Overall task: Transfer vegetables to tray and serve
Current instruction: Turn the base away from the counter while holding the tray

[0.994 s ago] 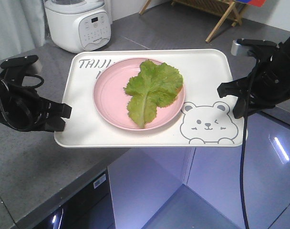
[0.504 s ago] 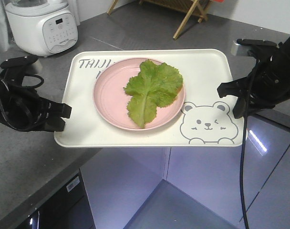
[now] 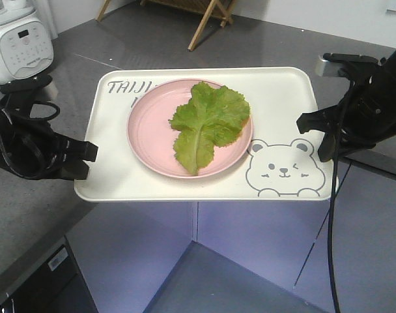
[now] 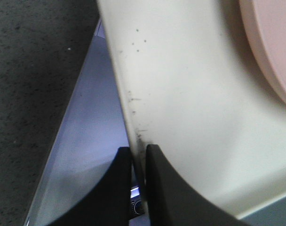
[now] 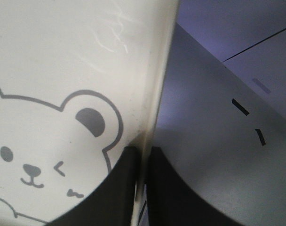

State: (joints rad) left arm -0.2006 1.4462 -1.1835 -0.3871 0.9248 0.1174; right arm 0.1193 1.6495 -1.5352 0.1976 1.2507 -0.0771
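- My left pincer (image 3: 88,160) is nearly closed, its two black fingers (image 4: 158,183) pinching the thin rim of the tray (image 3: 286,107) at about 8 o'clock on the tray. In the wrist view the rim runs straight down into the narrow gap of that pincer (image 4: 138,154).
- My right pincer (image 3: 313,135) is closed down the same way on the opposite rim, at about 4 o'clock. The wrist view shows the tray's edge going between its fingers, just beside the bear's ear (image 5: 143,157).
- The tray is a cream-white rounded rectangle. It has grey "TAIJI" lettering at its 10 o'clock corner, partly covered by the plate, and a winking bear face at its 5 o'clock corner. Dark specks mark the surface near my left fingers.
- A round pink plate (image 3: 149,140) sits on the tray, a little toward 9 o'clock of its middle.
- The lettuce leaf (image 3: 210,124) lies flat on that plate, toward the plate's 3 o'clock side. It is bright green with ruffled, crinkled edges. A pale rib runs down from the broad top at 12 o'clock to the narrower end at about 7 o'clock. It is smaller than the plate, and its 3 o'clock edge reaches the plate's rim.
- The grey counter (image 3: 28,208) lies under the tray's 9 o'clock side.
- A white kitchen appliance (image 3: 19,42) stands at 10 o'clock in the front view, and a wooden stand (image 3: 208,19) at 12 o'clock.
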